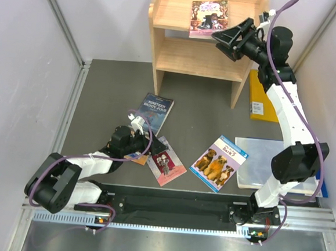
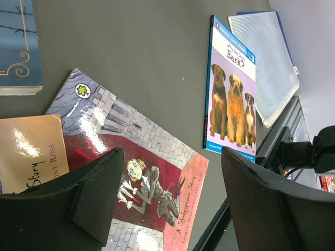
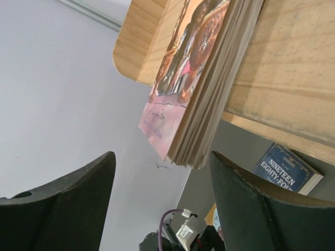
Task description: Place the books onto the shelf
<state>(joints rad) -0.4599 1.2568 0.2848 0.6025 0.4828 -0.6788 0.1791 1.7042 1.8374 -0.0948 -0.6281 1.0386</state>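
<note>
Five books are showing, one on the shelf (image 1: 171, 12) and four on the dark grey table (image 1: 112, 92).

1. Pink book (image 1: 209, 16): it is lying flat on the upper tier, cover up, with its near edge overhanging the front of the board.
2. Right claw (image 1: 224, 37): it is hovering just in front of that overhanging edge. The jaws are standing wide apart and are gripping nothing. In the right wrist view the book's page edge is sitting beyond the fingertips, in line with the gap between them, and neither finger is touching it.
3. Left claw (image 2: 170, 172): it is hanging low over the table near the left arm's base. The jaws are standing wide and are holding nothing.
4. Red book (image 2: 157, 146): it is lying flat directly beneath the left claw, showing through the gap between the two fingers.
5. Orange book (image 2: 31, 151): it is lying partly on top of the red book, beside the left finger (image 2: 94, 193).
6. Dark blue book (image 1: 155, 111): it is lying flat on the table between the left claw and the shelf, clear of both.
7. Dog book (image 1: 218, 162): it is lying flat to the right of the red book, apart from it.

Beside the dog book a clear plastic sheet (image 1: 261, 159) is lying near the right arm, and a yellow folder (image 1: 261, 104) is lying at the right side of the shelf.
</note>
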